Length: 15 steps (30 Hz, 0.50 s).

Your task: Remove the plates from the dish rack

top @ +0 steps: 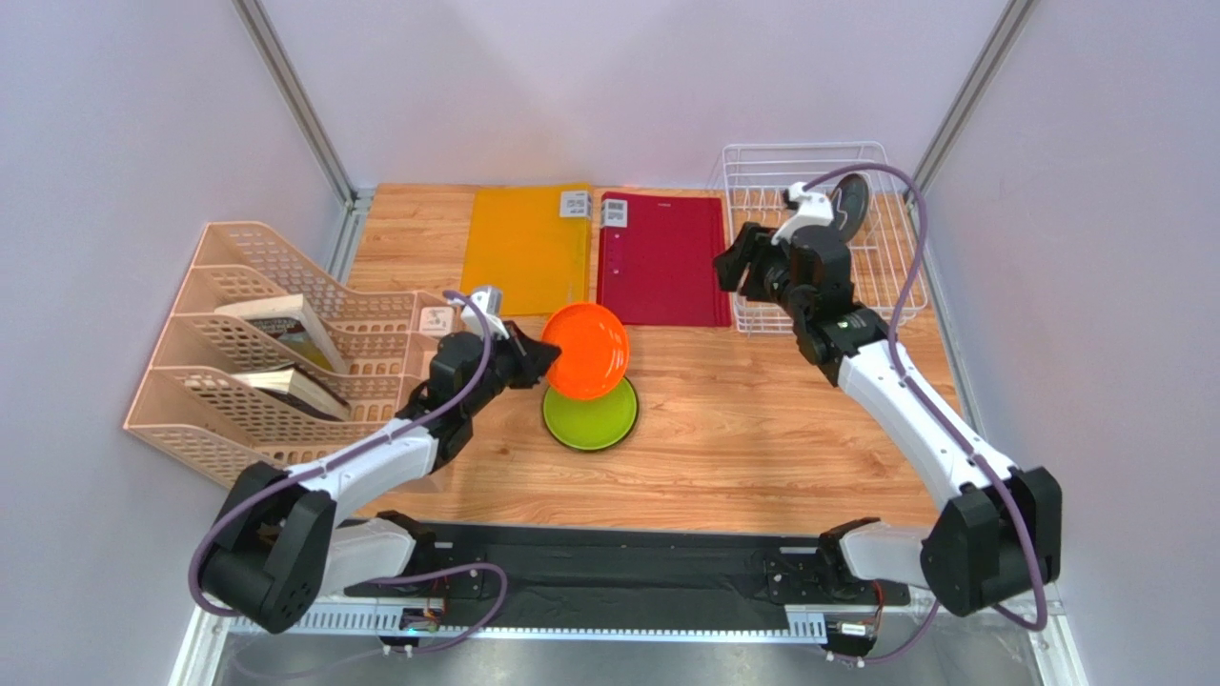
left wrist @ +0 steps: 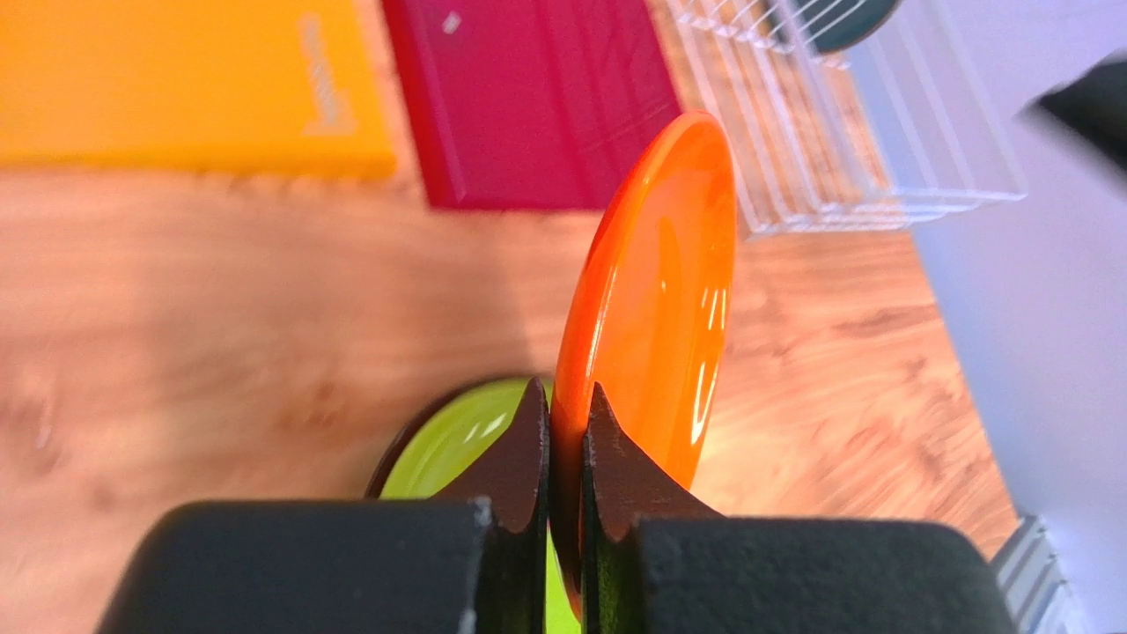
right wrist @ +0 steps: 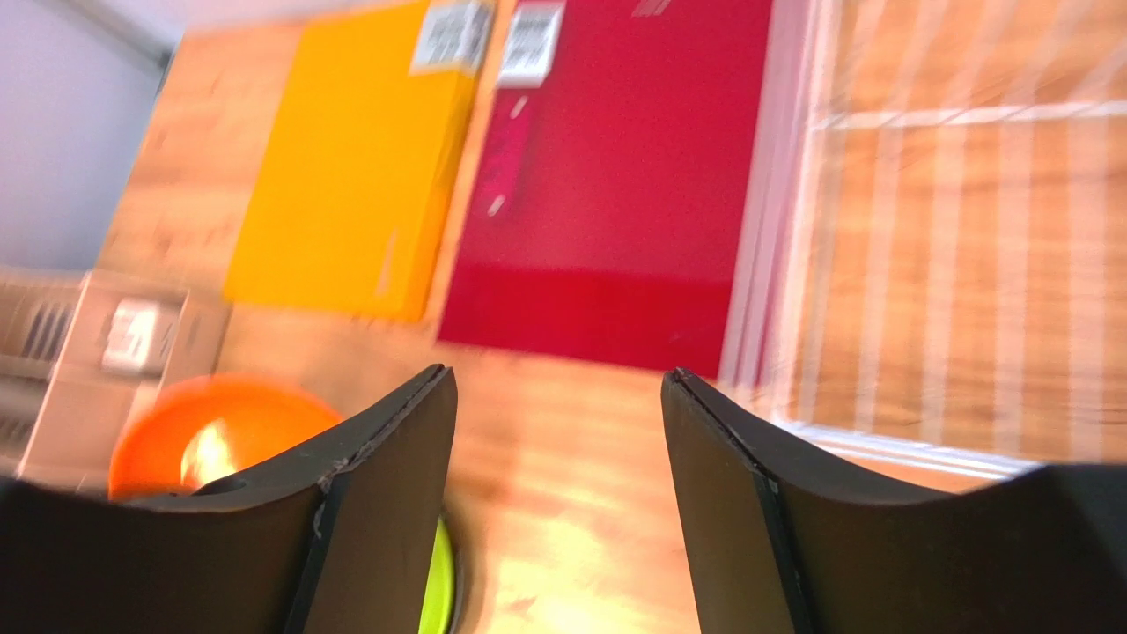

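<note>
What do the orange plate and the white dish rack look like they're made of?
The orange plate is smooth and very glossy, with bright streak reflections across its face. It could be glazed ceramic or hard plastic; the look leaves that open. The dish rack is thin white rods in an open grid, probably coated metal wire.
</note>
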Each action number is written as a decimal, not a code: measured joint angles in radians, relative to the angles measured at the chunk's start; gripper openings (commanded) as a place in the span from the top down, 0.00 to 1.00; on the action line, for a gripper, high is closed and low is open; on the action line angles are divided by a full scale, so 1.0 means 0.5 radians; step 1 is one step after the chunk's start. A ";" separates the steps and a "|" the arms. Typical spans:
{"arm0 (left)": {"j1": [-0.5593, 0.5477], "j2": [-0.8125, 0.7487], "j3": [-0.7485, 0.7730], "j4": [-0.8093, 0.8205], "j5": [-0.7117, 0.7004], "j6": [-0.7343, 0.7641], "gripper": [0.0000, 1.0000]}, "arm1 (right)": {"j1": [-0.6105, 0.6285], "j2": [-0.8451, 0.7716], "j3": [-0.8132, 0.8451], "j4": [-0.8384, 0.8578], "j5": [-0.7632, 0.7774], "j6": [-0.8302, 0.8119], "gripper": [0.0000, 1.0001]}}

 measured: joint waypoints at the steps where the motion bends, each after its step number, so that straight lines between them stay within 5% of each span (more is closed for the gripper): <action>1: 0.000 -0.011 -0.011 -0.016 -0.003 0.001 1.00 | -0.016 -0.047 0.008 -0.001 0.081 -0.021 0.37; 13: 0.000 -0.139 -0.299 -0.233 0.035 -0.093 0.99 | -0.185 -0.099 0.162 -0.068 0.506 -0.137 0.37; 15: 0.001 -0.125 -0.299 -0.230 0.050 -0.102 0.79 | -0.211 -0.041 0.230 -0.082 0.539 -0.153 0.37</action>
